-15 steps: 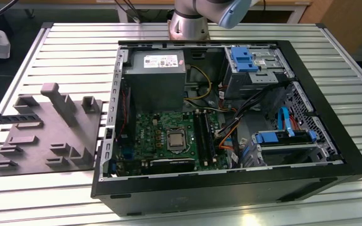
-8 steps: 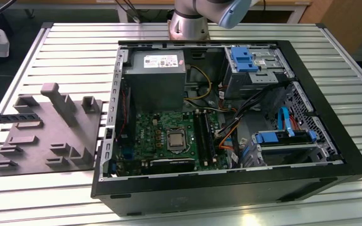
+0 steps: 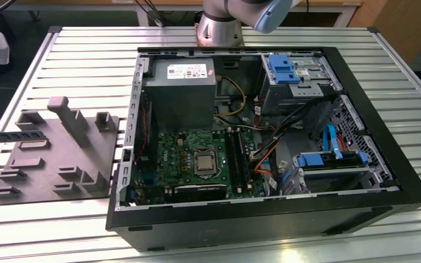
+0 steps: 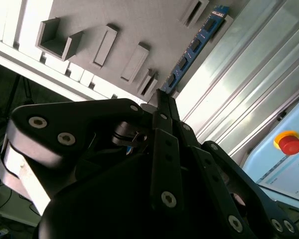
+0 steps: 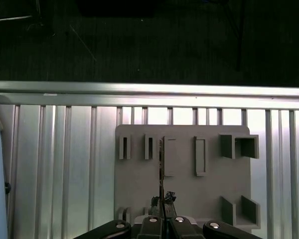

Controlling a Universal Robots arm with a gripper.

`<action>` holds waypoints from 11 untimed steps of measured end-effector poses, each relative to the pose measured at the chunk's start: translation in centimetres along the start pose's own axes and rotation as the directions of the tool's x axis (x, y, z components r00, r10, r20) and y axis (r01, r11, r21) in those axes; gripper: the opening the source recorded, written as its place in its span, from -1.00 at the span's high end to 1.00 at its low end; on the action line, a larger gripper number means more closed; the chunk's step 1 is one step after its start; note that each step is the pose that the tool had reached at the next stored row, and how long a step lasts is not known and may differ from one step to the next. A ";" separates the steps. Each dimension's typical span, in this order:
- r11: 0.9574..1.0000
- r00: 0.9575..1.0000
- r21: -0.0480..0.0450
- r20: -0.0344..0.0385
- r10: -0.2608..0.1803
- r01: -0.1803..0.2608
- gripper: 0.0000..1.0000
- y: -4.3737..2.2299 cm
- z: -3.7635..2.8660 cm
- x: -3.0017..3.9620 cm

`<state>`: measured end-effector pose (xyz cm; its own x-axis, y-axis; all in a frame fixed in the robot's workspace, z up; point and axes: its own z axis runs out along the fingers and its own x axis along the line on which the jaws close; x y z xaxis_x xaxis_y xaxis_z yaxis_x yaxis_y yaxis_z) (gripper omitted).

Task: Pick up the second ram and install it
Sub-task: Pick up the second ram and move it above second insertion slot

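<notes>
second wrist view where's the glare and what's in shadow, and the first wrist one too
Second wrist view: the table slats wash out to white at one corner, the pincer looms dark and soft, the ram stick in the gripper is evenly lit. First wrist view: floor beyond the table near black, slats bright.

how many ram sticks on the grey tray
0: the ram stick is held in the gripper above the grey holder tray; the gripper hides part of the tray.
</notes>
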<state>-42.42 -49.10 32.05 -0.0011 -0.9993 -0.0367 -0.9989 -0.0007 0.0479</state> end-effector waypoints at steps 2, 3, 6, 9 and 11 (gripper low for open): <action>1.000 1.000 0.000 0.000 0.000 0.000 0.76 0.00 -0.09 -0.01; 1.000 1.000 0.000 0.000 0.000 0.000 0.76 0.01 -0.12 -0.02; 1.000 1.000 0.000 0.000 0.000 0.000 0.76 0.01 -0.24 -0.04; 1.000 1.000 0.000 0.000 0.000 0.000 0.76 0.02 -0.34 -0.06; 1.000 1.000 0.000 0.000 0.000 0.000 0.76 0.02 -0.42 -0.09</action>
<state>-42.42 -49.03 32.47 -0.0011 -0.9993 -0.0366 -0.9989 -0.0007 0.0479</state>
